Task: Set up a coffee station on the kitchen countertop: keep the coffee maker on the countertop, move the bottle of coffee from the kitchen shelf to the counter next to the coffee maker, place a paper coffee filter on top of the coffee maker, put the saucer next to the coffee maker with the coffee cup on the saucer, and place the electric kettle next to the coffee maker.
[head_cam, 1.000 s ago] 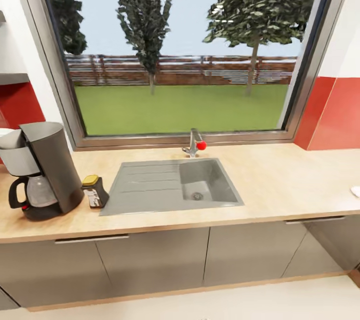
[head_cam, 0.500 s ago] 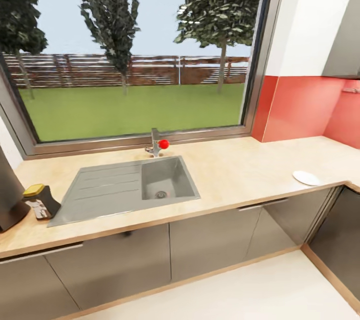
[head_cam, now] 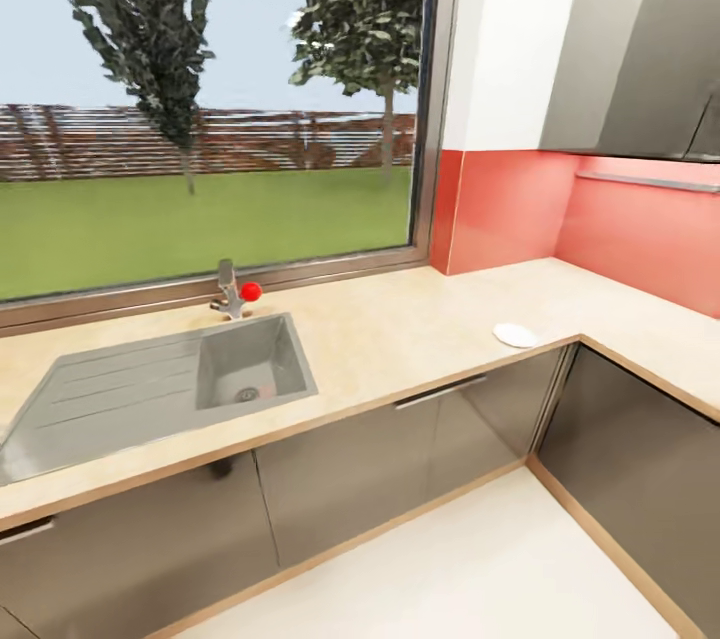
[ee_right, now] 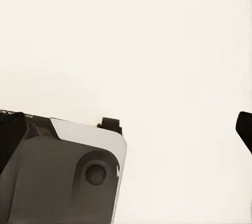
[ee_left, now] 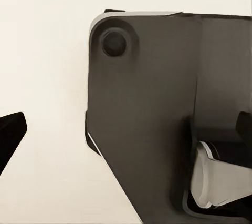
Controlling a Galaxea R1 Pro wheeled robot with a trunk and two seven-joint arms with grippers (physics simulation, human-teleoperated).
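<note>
A small white saucer lies flat on the light wood countertop, near its front edge just before the corner where the counter turns. In the left wrist view my left gripper hangs over the pale floor and the robot's dark base, with its dark fingertips far apart and nothing between them. My right gripper is open as well, its fingertips at the picture's edges above the floor and the base.
A grey sink with a drainboard sits in the counter under the window, with a faucet bearing a red knob behind it. Grey cabinets run below. A red backsplash and a wall cabinet stand at the right.
The head view has swung to the right: the coffee maker and the yellow-lidded bottle have left the picture at the left, and the saucer and the counter's corner have come in.
</note>
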